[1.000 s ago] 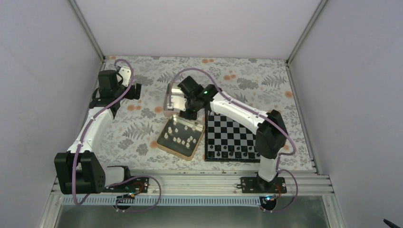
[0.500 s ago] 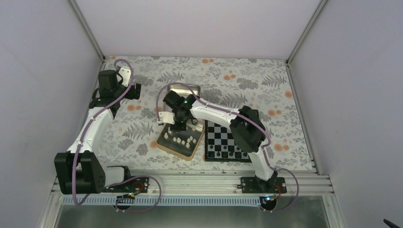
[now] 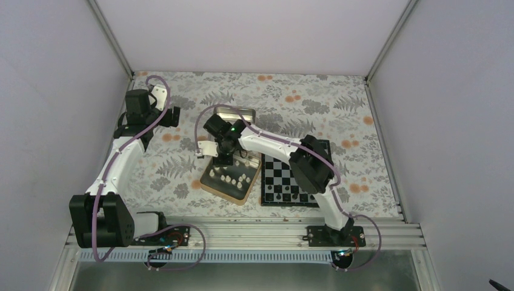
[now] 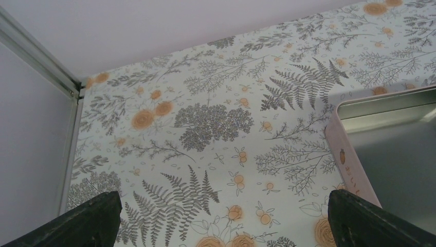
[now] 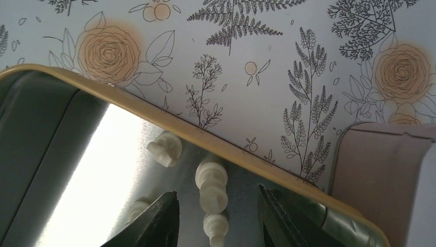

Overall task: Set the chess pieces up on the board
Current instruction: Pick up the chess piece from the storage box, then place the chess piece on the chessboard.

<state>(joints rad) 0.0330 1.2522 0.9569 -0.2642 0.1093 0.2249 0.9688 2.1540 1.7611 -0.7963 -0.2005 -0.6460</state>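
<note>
Just inside the tin rim (image 5: 144,109), right gripper (image 5: 216,199) hangs part-open over chess pieces (image 5: 212,181).

Spread pincer (image 5: 217,193) flanks chess pieces (image 5: 211,177) inside tin (image 5: 154,110).

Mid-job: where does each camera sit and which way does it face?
Top external: above and behind left arm and right arm, looking down on both.
Left wrist: faces the far-left corner; left claw shows, open.
Right wrist: looks into the pieces' tin; right claw straddles a white piece.
Shared: top and right wrist show that tin.
</note>
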